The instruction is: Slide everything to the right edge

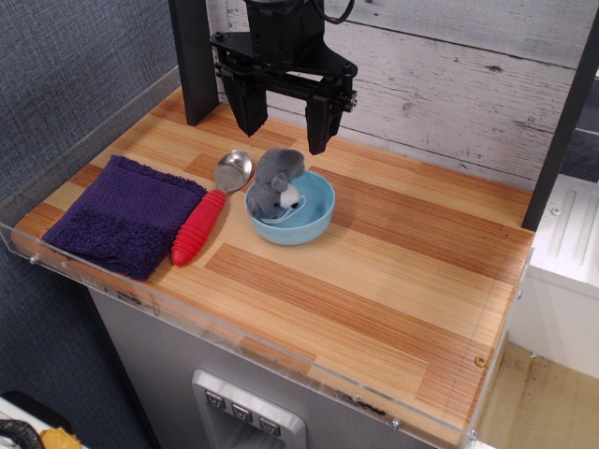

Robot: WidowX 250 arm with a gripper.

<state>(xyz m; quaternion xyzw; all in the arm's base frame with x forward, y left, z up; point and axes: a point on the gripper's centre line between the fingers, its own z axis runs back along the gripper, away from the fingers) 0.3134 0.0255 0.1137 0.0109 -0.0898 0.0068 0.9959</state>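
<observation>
A dark purple terry towel (126, 214) lies flat at the table's left end. A steel spoon with a ribbed red handle (199, 227) lies just right of it, bowl end toward the back. A light blue bowl (299, 217) stands near the middle, and a small grey plush animal (276, 182) rests in its left side. My black gripper (284, 123) hangs open above and behind the bowl, holding nothing. The right edge (501, 332) of the striped light-wood tabletop, with its clear acrylic lip, is far from all these things.
A black post (194, 56) stands at the back left and another (562, 131) at the back right. A white plank wall backs the table. A clear acrylic lip (234, 327) runs along the front edge. A white unit (571, 234) stands beyond the right edge.
</observation>
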